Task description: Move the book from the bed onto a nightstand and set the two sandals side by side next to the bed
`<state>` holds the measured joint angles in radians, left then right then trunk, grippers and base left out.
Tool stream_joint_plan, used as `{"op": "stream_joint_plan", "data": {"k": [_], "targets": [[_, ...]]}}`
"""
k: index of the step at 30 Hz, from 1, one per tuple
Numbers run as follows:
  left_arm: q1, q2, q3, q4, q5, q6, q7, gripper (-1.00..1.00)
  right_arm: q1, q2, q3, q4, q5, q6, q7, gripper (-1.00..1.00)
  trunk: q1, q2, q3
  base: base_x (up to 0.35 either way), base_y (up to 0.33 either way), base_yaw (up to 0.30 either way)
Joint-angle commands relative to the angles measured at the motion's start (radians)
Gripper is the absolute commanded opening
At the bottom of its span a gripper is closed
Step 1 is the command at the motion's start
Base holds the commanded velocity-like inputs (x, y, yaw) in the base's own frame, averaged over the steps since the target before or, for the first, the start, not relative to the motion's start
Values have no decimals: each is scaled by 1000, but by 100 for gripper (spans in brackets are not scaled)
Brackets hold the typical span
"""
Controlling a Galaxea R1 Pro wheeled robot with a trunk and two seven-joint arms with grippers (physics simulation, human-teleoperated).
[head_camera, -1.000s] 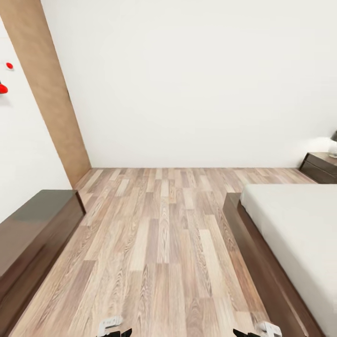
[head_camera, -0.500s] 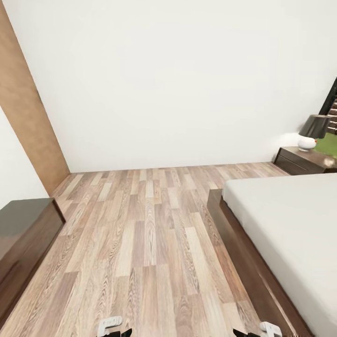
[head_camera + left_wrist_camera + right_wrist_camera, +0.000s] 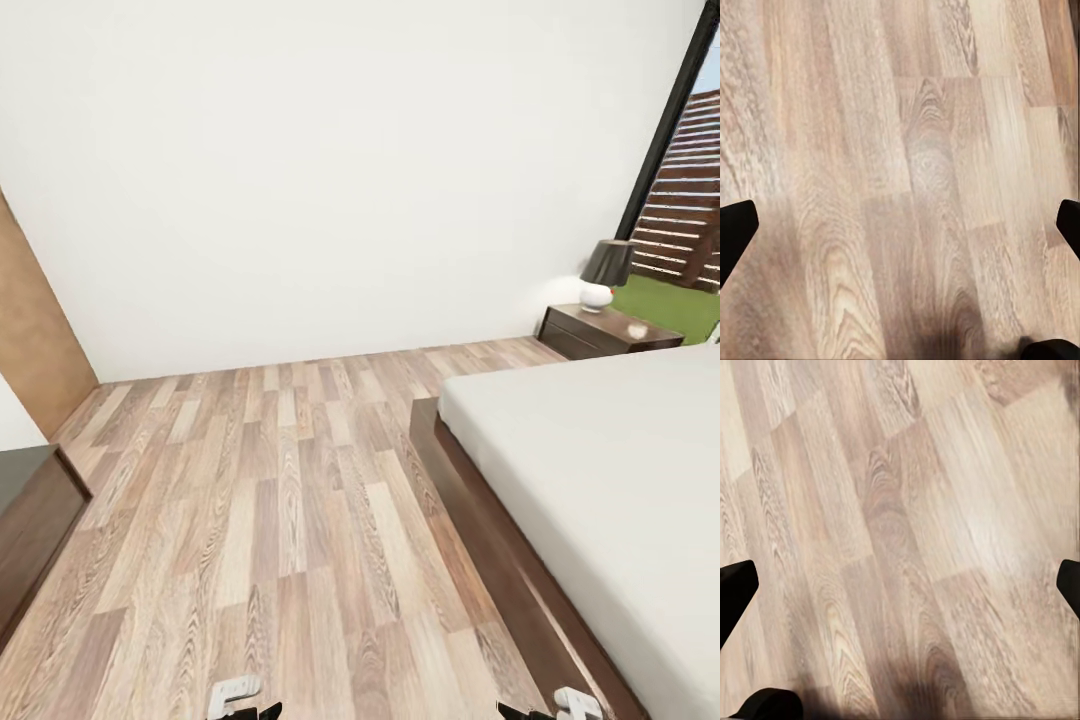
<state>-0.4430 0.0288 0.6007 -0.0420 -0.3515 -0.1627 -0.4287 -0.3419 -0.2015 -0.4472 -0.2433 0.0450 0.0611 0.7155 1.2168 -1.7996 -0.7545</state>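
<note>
Now the head view looks across the bedroom, with a wood-plank floor (image 3: 280,520) running up to a plain white wall (image 3: 330,170). On the right lies the bed (image 3: 600,480), its light-grey mattress bare over the part in view and its dark brown frame running along the floor edge. Beyond the bed's far corner stands the nightstand (image 3: 600,335), dark and glossy, against the wall. On its top sits a lamp (image 3: 603,272) with a black shade and a white round base. Just past it a tall dark-framed window (image 3: 680,200) shows a slatted fence and a green patch outside. At the left edge there's the corner of a long dark wooden cabinet (image 3: 30,520), and above it a brown wooden wall panel (image 3: 30,330).

Down at the lower edge of the head view, the left claw (image 3: 243,700) and the right claw (image 3: 560,705) just poke into frame, well apart from each other, both low over the floor. From the left wrist view, the left claw's fingers (image 3: 735,229) sit far out at the two sides, spread wide with bare planks between them. From the right wrist view, the same: the right claw's fingers (image 3: 735,585) gape wide, holding nothing, floorboards running slantwise beneath.
</note>
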Motion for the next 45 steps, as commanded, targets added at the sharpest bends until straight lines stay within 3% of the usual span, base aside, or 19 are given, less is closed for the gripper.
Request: {"op": "stream_joint_plan", "data": {"k": [1,10,30,45], "targets": [[0,0,8,1,-11,-5,-2,100,-1,1,-8,-1,5,6,5,100,0,0,-1,0,0,-251],[0,0,8,1,-11,-4,-2,100,-1,1,-8,-1,5,6,5,100,0,0,-1,0,0,-251],[0,0,8,1,-10,-4,-2,100,-1,1,-8,-1,5,6,6,100,-77,140,62,0,0,-251],[0,0,8,1,-10,-5,-2,100,-1,1,-8,-1,5,6,5,100,-77,140,62,0,0,-251]]}}
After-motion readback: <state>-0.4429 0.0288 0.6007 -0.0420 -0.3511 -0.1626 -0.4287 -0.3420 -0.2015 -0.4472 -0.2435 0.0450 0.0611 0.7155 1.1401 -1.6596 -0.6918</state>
